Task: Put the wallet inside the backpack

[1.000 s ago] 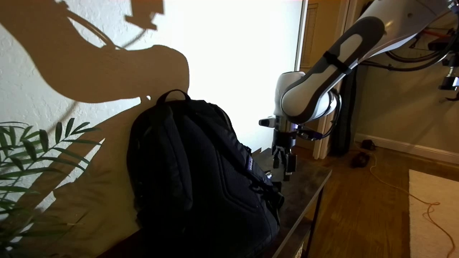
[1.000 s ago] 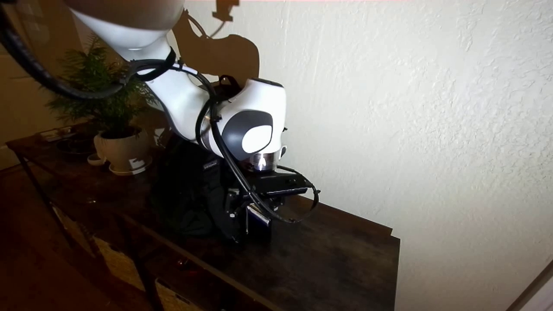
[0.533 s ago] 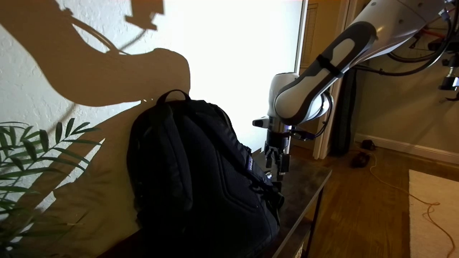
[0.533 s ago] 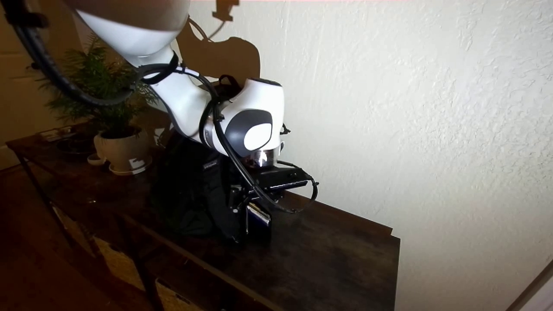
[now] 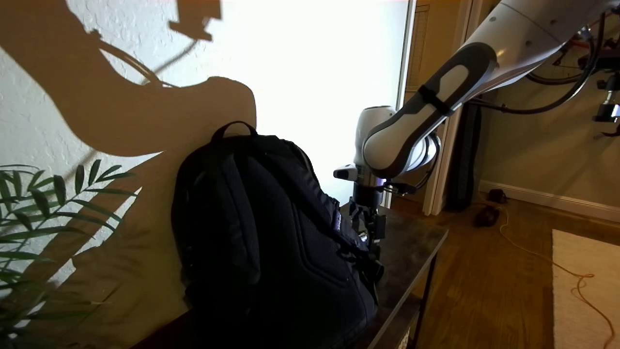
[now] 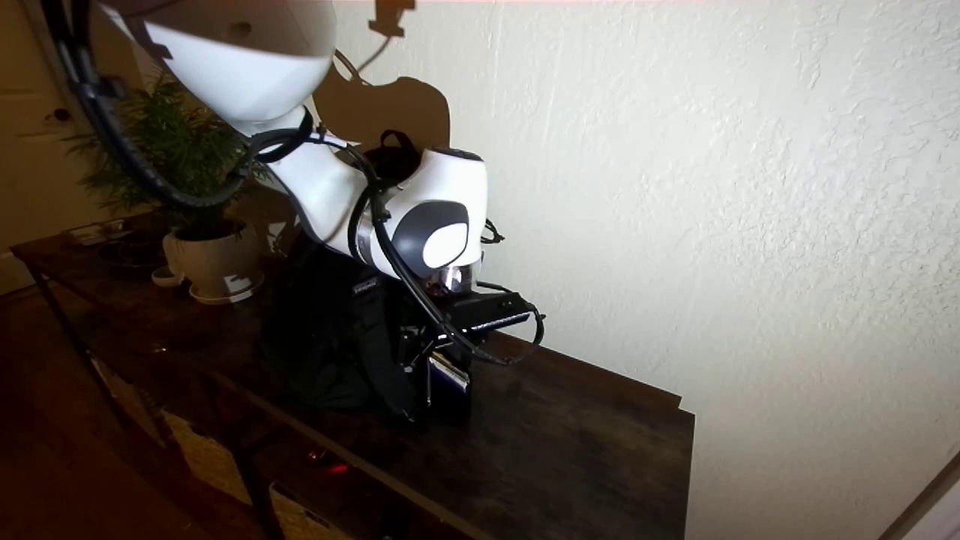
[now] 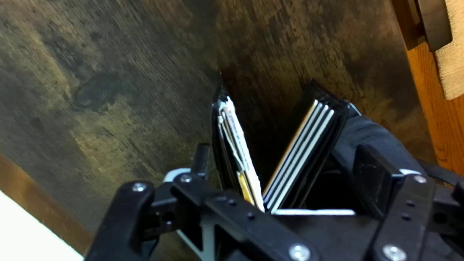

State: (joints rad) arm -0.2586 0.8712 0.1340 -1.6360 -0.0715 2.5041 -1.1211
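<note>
The dark wallet (image 7: 308, 145) stands on its edge on the table, opened in a V, with cards and papers showing along its top. It also shows in an exterior view (image 6: 450, 379), beside the backpack. My gripper (image 7: 288, 170) is open above it, with one finger on each side of the V in the wrist view. The fold of the wallet is partly hidden behind the gripper. The black backpack (image 5: 271, 242) stands upright against the wall, its straps facing outward. It also shows in an exterior view (image 6: 337, 337), partly behind the arm. Its opening is not visible.
The dark wooden table (image 6: 585, 442) runs along the textured wall (image 6: 675, 187). A potted plant (image 6: 214, 259) stands on the table beyond the backpack. A backpack strap (image 7: 366, 141) lies close to the right finger in the wrist view. The table's front edge (image 5: 411, 286) is near.
My gripper has moved down and closer to the backpack, over the wallet. It stays open. The backpack and wallet have not visibly moved.
</note>
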